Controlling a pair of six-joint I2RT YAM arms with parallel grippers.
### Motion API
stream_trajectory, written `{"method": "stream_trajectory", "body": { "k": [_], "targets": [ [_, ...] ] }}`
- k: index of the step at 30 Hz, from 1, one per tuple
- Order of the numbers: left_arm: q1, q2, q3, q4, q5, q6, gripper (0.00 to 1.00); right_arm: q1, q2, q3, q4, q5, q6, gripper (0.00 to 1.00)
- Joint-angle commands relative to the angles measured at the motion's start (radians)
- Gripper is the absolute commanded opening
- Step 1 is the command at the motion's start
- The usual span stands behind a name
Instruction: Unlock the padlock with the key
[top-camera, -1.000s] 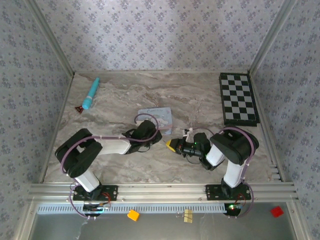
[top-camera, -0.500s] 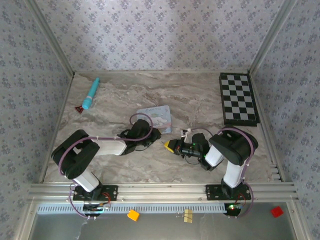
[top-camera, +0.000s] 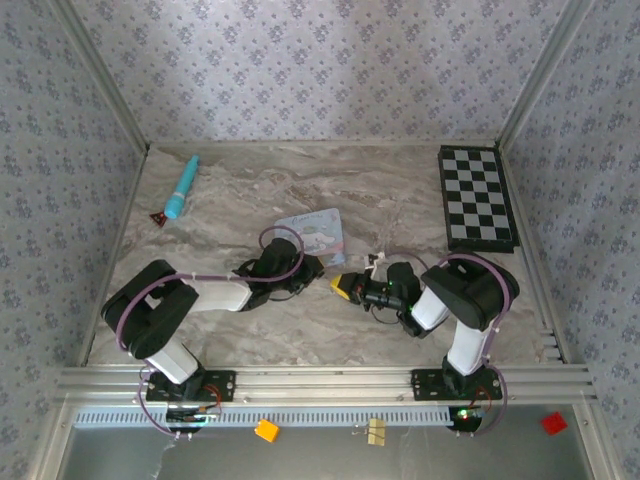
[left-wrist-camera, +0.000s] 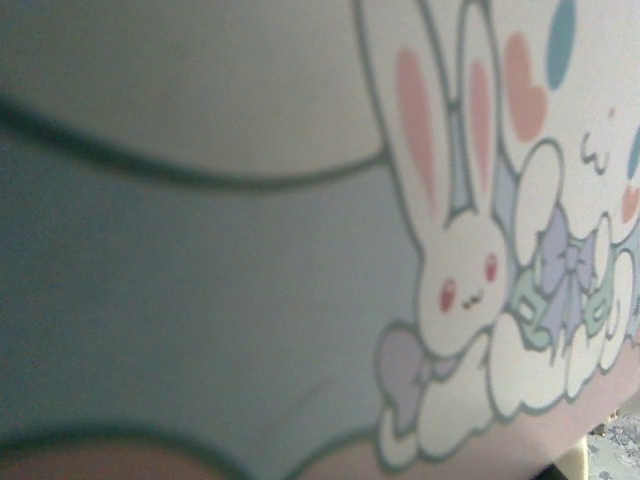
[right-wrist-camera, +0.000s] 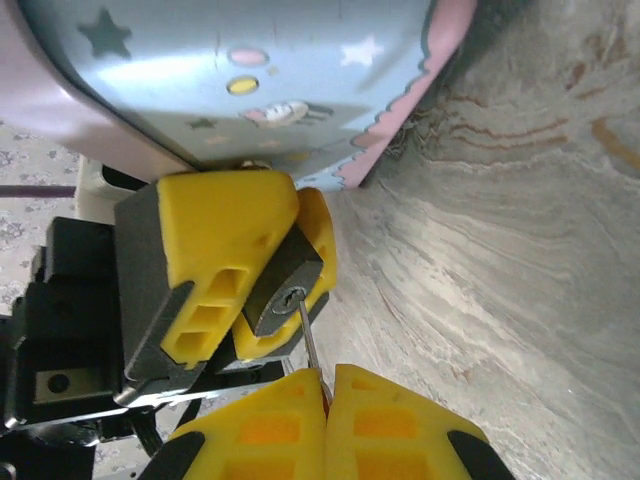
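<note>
At the keyhole of the padlock (right-wrist-camera: 283, 292), the key (right-wrist-camera: 309, 352) tip meets the slot: insertion step, I judge. Holding it, the left gripper (right-wrist-camera: 268, 278) clamps the padlock; the right gripper (right-wrist-camera: 327, 385) pinches the key. Next likely needs a straight push, then a twist.

Soft, even light; one close view blurred.
Top view evenly lit, shadows faint. Left wrist view dim, the tin (left-wrist-camera: 200, 300) out of focus, worst at left; right wrist view bright, padlock (right-wrist-camera: 285, 288) sharp.

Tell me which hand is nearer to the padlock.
Left. The left hand clamps the padlock; the right hand, shut on the key, sits apart, only the key's tip reaching it.
</note>
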Motion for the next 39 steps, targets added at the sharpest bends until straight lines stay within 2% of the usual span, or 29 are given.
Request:
{"method": "stream_trajectory", "body": {
  "k": [1, 24, 39],
  "targets": [
    [0.003, -0.033, -0.017, 0.053, 0.051, -0.038, 0.05, -0.010, -0.017, 0.020, 0.019, -0.039, 0.019, 0.00],
    [0.030, -0.073, -0.114, 0.282, 0.056, -0.075, 0.03, -0.015, -0.039, 0.053, 0.019, -0.092, 0.041, 0.00],
    [0.047, -0.079, -0.140, 0.346, 0.066, -0.093, 0.03, 0.010, -0.015, 0.082, 0.019, -0.098, 0.056, 0.00]
  ]
}}
